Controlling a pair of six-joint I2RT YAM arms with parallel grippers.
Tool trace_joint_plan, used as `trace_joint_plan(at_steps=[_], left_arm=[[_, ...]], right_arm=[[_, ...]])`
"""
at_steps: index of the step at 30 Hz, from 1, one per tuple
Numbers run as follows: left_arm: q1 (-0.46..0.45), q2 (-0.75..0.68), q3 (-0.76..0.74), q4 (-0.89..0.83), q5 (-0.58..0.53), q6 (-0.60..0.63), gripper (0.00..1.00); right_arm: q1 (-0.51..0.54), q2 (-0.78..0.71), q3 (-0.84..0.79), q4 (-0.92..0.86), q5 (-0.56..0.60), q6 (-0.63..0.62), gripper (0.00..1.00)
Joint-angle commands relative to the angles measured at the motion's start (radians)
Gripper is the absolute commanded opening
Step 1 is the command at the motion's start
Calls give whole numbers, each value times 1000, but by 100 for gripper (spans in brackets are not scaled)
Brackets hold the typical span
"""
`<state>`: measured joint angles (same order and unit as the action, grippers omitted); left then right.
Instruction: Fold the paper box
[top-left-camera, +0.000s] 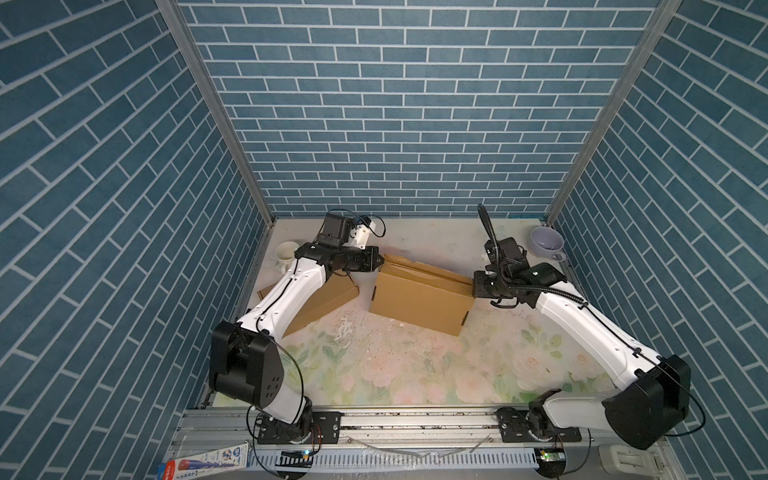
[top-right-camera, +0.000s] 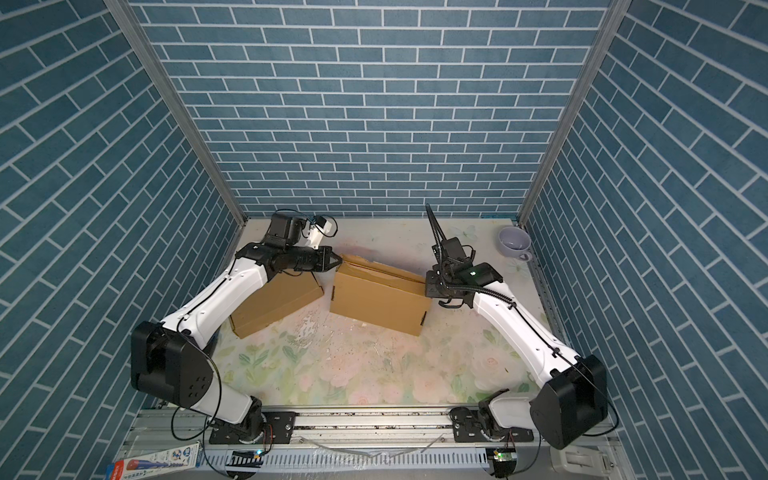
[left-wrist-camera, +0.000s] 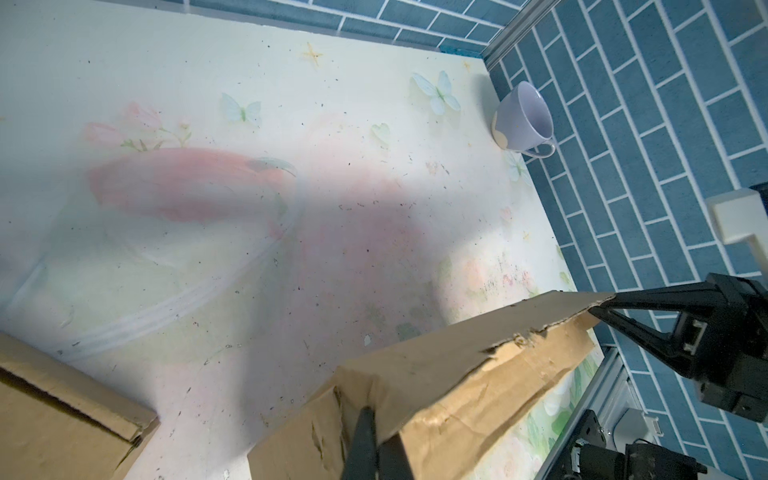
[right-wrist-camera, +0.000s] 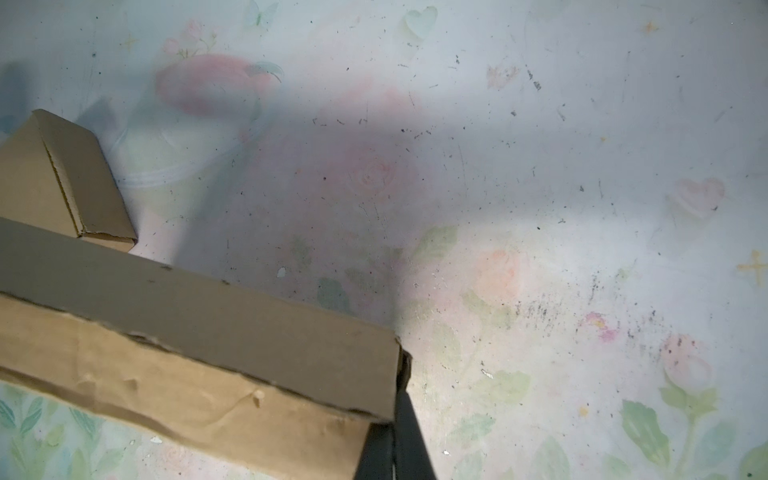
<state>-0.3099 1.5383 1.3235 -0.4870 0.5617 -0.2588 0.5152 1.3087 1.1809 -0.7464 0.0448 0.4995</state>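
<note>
The box (top-left-camera: 419, 299) near the middle is plain brown cardboard, matt and dry, its top flap torn to a ragged, fuzzy edge and its skin creased. The second box (top-left-camera: 332, 297) at nine o'clock is the same dull cardboard, but cleaner. The table (top-left-camera: 415, 365) wears a smooth printed floral sheet with a faint sheen, scuffed, flaking and specked. The lilac cup (top-left-camera: 545, 243) at two o'clock and the cream cup (top-left-camera: 286, 252) at ten look glazed and glossy. The rail (top-left-camera: 415, 420) at six is bare brushed metal. The left arm (top-left-camera: 286, 295) and right arm (top-left-camera: 590, 328) have smooth white plastic shells and matt black housings.
</note>
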Motion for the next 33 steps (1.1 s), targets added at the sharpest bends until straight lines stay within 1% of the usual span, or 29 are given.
trace_joint_plan(at_steps=[1,7,12,22,26,33], left_arm=[[5,-26,-29,65,9,-11,1],[4,-33,-113,95,7,-4,1],[5,-48,-142,119,4,-23,1],[-1,-64,-171,154,-3,-63,1],[-1,-69,-210,178,-19,-80,1],[-1,-74,-270,242,-18,-124,1]], right_arm=[[3,-38,27,-32,59,-8,0],[5,-52,-38,20,44,6,0],[11,-55,-83,46,42,25,0],[10,-55,-84,41,57,24,0],[11,-60,-88,41,61,25,0],[11,-57,-95,45,60,30,0]])
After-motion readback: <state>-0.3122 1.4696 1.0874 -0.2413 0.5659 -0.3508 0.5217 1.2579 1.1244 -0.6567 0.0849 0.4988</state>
